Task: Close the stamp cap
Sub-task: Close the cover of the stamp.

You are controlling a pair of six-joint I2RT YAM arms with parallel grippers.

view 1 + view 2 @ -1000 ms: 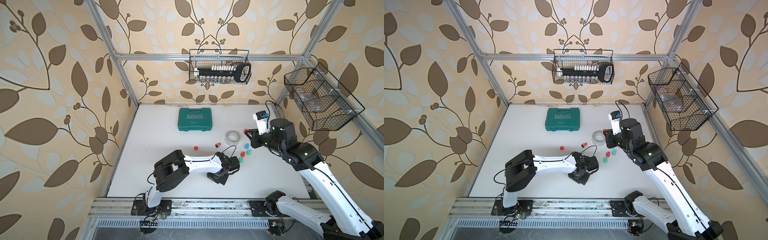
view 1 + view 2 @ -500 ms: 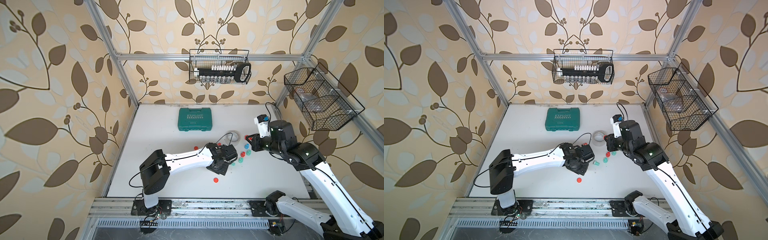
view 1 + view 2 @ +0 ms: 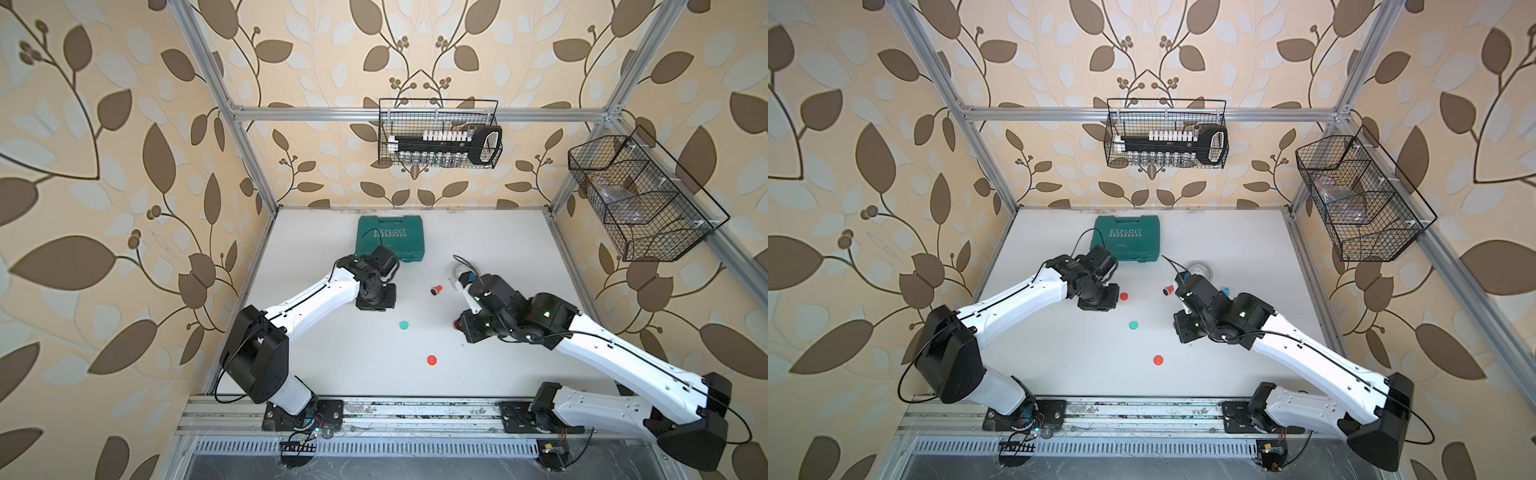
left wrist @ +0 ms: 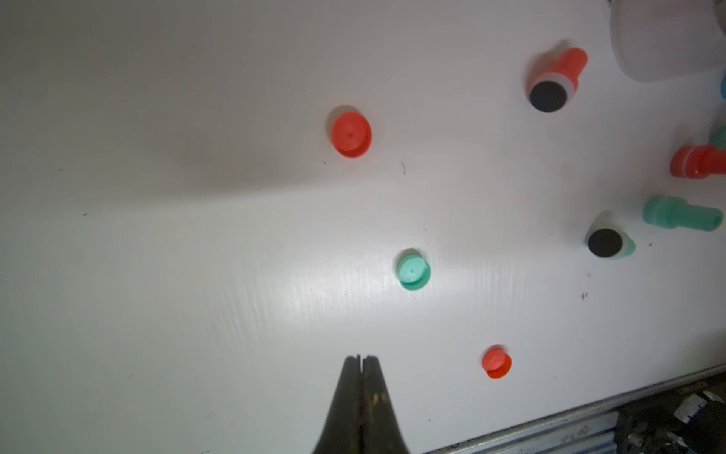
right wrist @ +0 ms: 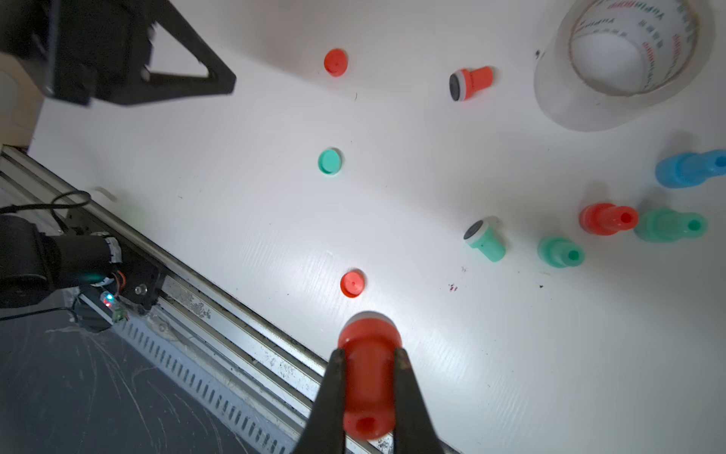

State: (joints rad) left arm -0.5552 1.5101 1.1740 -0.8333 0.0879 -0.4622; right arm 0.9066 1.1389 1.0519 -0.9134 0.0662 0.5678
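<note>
Nearest the front rail, a loose red cap (image 3: 432, 360) lies on the white table (image 3: 332, 365). Just beyond it, the right gripper (image 5: 369, 355) is clamped around a red stamp (image 5: 369, 330). A green cap (image 3: 403, 324) lies mid-table. Farther back on the left, the left gripper (image 4: 359, 358) is pinched together on nothing. Behind, an uncapped stamp (image 3: 435, 289) lies on its side, then a green case (image 3: 390, 244).

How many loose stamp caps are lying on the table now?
3. A red cap lies beside the left gripper, a second red cap near the front rail, and a green cap between them. Others may be hidden.
</note>
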